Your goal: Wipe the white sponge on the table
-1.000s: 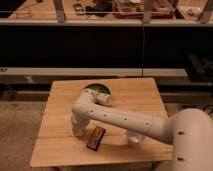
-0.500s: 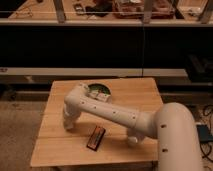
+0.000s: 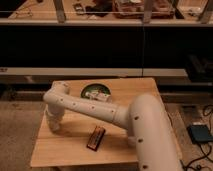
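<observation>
My white arm reaches from the lower right across the light wooden table (image 3: 75, 152) to its left side. The gripper (image 3: 52, 122) points down and rests on or just above the tabletop near the left edge, and it is shut. The white sponge is hidden: I cannot make it out apart from the gripper's pale lower end, nor tell whether it is held.
A green bowl (image 3: 95, 91) with a whitish packet (image 3: 98, 95) sits at the table's back middle, just behind the forearm. A dark bar-shaped packet (image 3: 96, 137) lies near the front middle. A dark counter and shelving stand behind the table. A dark device lies on the floor at the right.
The arm has swung left, carrying the gripper from the table's left-middle toward its left edge. The upper arm now looms larger at the lower right.
</observation>
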`<state>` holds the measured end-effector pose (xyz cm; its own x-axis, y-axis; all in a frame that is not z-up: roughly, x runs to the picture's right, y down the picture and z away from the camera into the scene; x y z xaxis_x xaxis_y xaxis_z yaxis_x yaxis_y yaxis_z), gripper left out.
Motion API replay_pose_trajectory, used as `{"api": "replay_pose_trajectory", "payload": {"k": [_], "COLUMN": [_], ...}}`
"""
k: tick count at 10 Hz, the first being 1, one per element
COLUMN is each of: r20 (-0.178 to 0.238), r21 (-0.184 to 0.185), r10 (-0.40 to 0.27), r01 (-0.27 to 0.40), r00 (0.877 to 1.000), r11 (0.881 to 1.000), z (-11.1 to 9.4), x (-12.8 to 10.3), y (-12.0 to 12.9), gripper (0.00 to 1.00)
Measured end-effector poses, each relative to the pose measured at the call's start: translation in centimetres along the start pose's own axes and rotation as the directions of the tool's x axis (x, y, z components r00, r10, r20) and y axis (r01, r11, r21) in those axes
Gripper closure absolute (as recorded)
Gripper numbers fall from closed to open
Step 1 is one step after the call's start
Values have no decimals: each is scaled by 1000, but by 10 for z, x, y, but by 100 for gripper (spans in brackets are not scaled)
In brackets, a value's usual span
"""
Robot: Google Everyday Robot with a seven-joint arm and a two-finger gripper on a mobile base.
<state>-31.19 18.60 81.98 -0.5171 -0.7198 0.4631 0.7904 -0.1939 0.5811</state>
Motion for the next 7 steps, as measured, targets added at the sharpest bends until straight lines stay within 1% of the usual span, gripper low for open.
{"api": "replay_pose_trajectory", "payload": {"k": [2,3,4,5,6,7], "r20": [21,32,40,49,66,74], "r21": [6,9,12,15,22,21], "r10": [-80,-110,-126,-139,-148,-150], "r01": [80,110,126,138,147,149], "r00": [997,993,991,989,987,986], "r11": [997,994,992,990,989,989], "z": [2,3,3,3,4,3], "x": [-2,-10,-19,-28,-51,-64], "y": [-27,-36,-39,-41,-41,-39], "gripper": [100,100,100,100,100,100]}}
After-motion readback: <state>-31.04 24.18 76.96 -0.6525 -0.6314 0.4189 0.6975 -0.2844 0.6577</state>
